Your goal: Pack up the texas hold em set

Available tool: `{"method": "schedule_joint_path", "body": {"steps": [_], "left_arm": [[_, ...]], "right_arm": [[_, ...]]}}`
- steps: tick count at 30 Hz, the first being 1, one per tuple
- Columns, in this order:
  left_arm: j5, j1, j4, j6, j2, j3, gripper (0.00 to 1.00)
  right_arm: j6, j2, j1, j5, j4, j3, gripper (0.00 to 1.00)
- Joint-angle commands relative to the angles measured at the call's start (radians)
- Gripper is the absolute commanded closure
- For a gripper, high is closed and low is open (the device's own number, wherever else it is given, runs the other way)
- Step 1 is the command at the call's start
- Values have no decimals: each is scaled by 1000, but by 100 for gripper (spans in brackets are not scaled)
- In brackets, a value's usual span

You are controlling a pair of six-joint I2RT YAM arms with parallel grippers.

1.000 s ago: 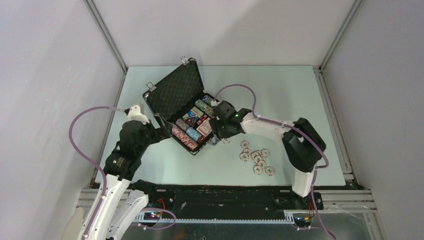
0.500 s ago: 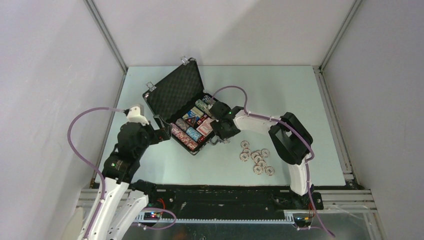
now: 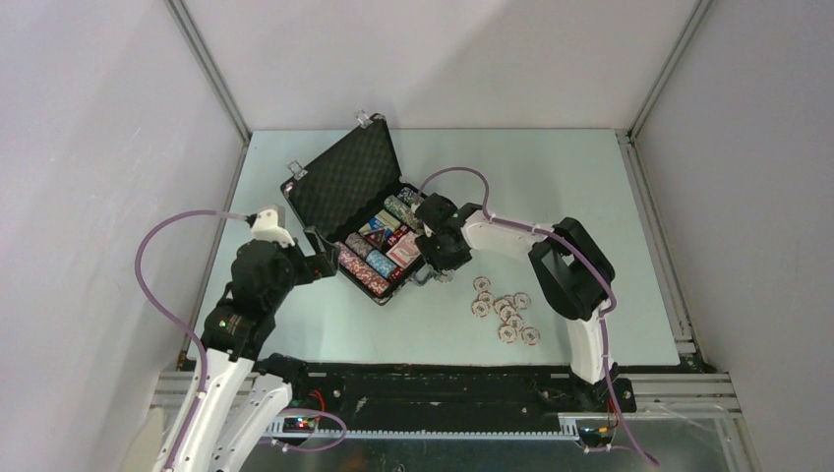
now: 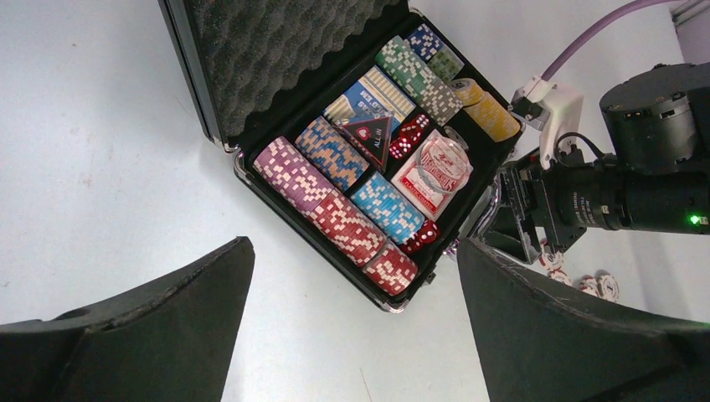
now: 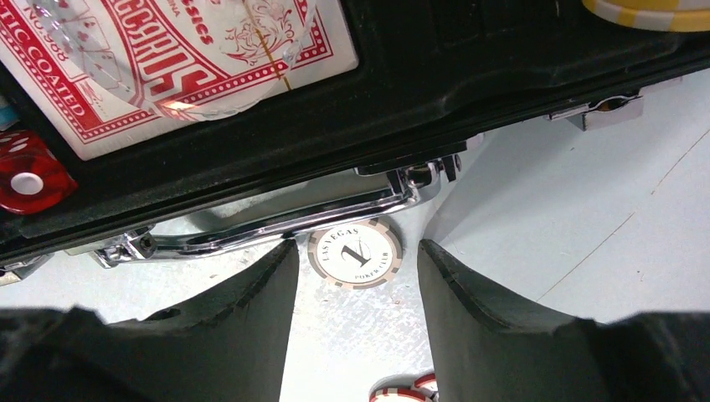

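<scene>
The right gripper (image 5: 356, 248) has its jaws parted around 1 white chip (image 5: 355, 253) lying flat on the table (image 5: 536, 209). Both fingers are just clear of the chip's rim, so nothing is gripped. Directly ahead of the fingertips runs the silver handle (image 5: 276, 224) of the open black case (image 4: 276, 59). Beyond the handle, inside the case, sit a red card deck (image 5: 167, 59) and a red die (image 5: 29, 180). A loose cluster of chips (image 3: 506, 315) lies behind this gripper, back toward its arm. The left gripper (image 4: 353, 247) is spread wide and empty, just short of the case's opposite side, with the packed rows of chips (image 4: 335, 209) ahead of it.
</scene>
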Motion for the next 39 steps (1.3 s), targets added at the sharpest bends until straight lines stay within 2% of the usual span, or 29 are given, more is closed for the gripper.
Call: {"method": "schedule_joint_path", "body": {"steps": [1,6,14,17,24,31,39], "left_arm": [[24,9,14,26,-1,1,2],[29,9,13,26,0,0,2],[36,10,13,24,1,-2,2],[37,9,13,24,4,-2,2],[43,9,14,24,6,-2,2],[42,9,14,26,4,-4,2],[49,9,18,21,8,-8,2]], "right_arm": [[0,93,-2,-49,-73,-30,44],[19,99,24,58,-110,-20,46],[19,110,33,45,-152,-20,54],[18,103,36,54,-169,-20,60],[46,-34,4,53,-179,-24,66],[46,-190,-43,34,-140,-4,66],[35,-167,-65,-28,-97,124,67]]}}
